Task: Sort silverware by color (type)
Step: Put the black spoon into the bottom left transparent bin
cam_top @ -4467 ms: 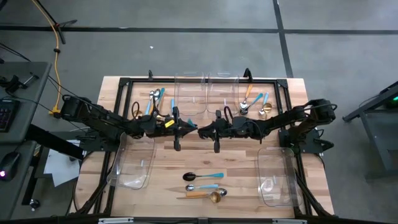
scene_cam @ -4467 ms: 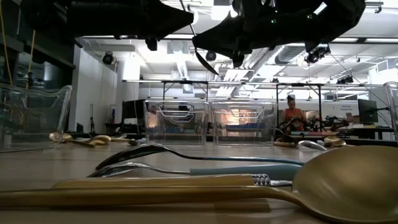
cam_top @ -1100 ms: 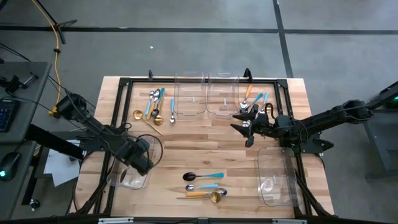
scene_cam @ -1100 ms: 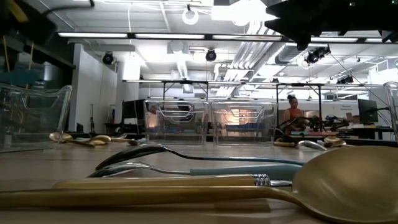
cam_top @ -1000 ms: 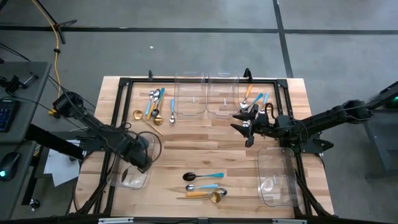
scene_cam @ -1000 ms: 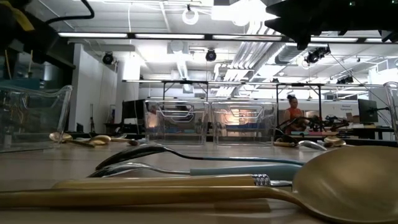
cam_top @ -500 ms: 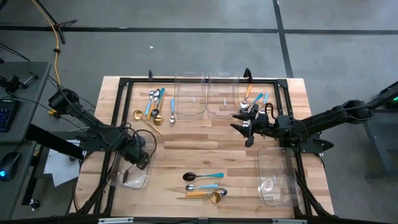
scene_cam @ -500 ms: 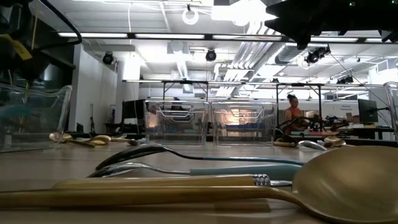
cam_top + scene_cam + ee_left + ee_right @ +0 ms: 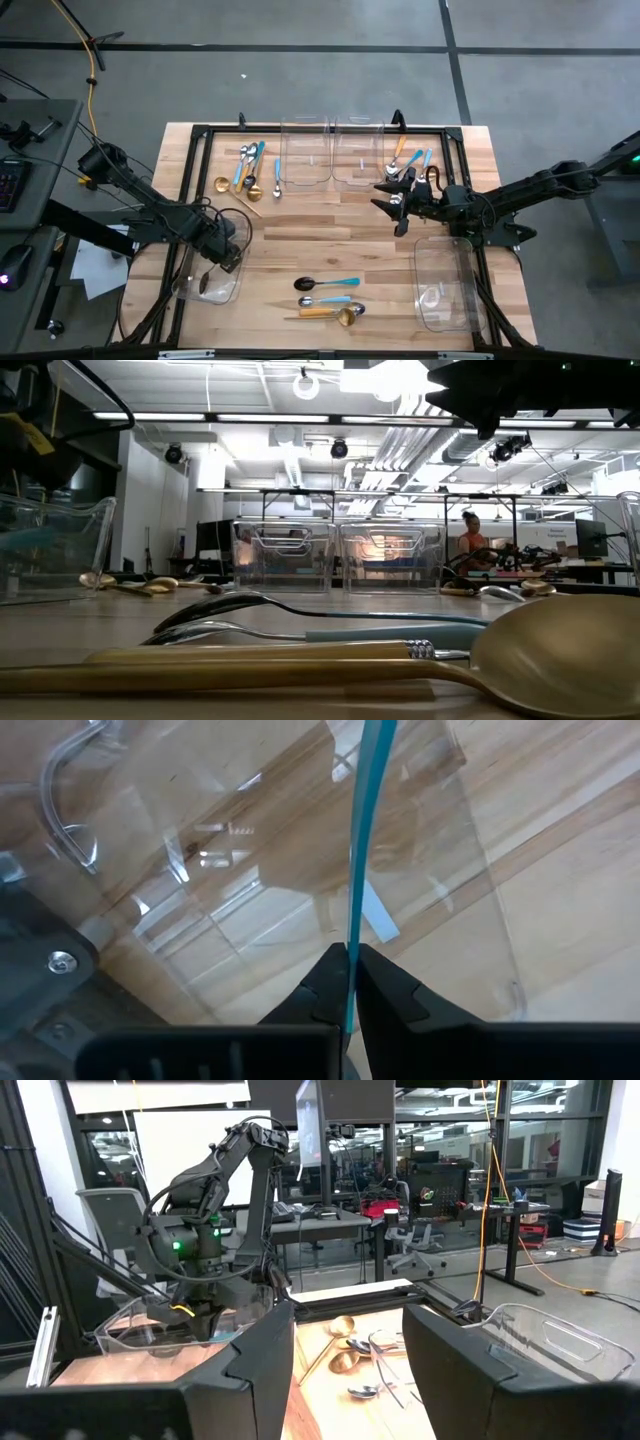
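My left gripper (image 9: pixel 222 254) hangs over the clear bin (image 9: pixel 190 290) at the table's near left, shut on a spoon with a light-blue handle (image 9: pixel 362 840). The spoon's dark head (image 9: pixel 204 285) is down inside that bin. My right gripper (image 9: pixel 384 196) waits open and level at the table's middle right, its fingers (image 9: pixel 262 1370) wide apart around nothing. Loose silverware lies in a far-left cluster (image 9: pixel 250 170), a far-right cluster (image 9: pixel 410 165), and as four spoons at the near centre (image 9: pixel 330 298). My left gripper pinches the spoon's light-blue handle (image 9: pixel 349 975) between its two fingers. The fingers come from above, pointing down. The handle runs on beyond the fingertips into the bin. I cannot tell whether the head rests on the bin's floor.
Two clear bins (image 9: pixel 307 150) (image 9: pixel 358 150) stand side by side at the far edge. Another clear bin (image 9: pixel 445 285) sits at the near right. A black frame (image 9: pixel 300 130) borders the table. Bare wood lies between the arms.
My left gripper has sunk toward the near-left bin with the spoon still in its hold, then kept still. The spoon's head has gone lower into the bin.
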{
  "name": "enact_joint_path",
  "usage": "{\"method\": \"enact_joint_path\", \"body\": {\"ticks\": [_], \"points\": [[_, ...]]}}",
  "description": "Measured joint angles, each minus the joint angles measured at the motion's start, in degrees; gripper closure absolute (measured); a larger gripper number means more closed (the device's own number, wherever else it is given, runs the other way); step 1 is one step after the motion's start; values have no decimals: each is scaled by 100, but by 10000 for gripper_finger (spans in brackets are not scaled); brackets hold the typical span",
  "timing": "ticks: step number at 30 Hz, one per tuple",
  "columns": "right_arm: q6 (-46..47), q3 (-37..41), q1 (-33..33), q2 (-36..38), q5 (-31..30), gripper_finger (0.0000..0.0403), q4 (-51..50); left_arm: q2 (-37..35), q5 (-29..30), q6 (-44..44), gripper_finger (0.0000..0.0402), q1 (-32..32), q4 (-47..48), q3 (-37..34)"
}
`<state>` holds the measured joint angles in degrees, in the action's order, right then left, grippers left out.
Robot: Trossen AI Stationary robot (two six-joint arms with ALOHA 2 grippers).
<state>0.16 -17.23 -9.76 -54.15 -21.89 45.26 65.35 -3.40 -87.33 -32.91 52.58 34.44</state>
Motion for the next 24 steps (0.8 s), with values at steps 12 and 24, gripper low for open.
{"method": "enact_joint_path", "body": {"ticks": [12, 24], "points": [[0, 0, 0, 0, 0, 229, 0, 2, 0, 7, 350, 0, 2, 0], [-7, 0, 1, 0, 0, 229, -2, -145, -44, 361, 303, 0, 51, 324]]}}
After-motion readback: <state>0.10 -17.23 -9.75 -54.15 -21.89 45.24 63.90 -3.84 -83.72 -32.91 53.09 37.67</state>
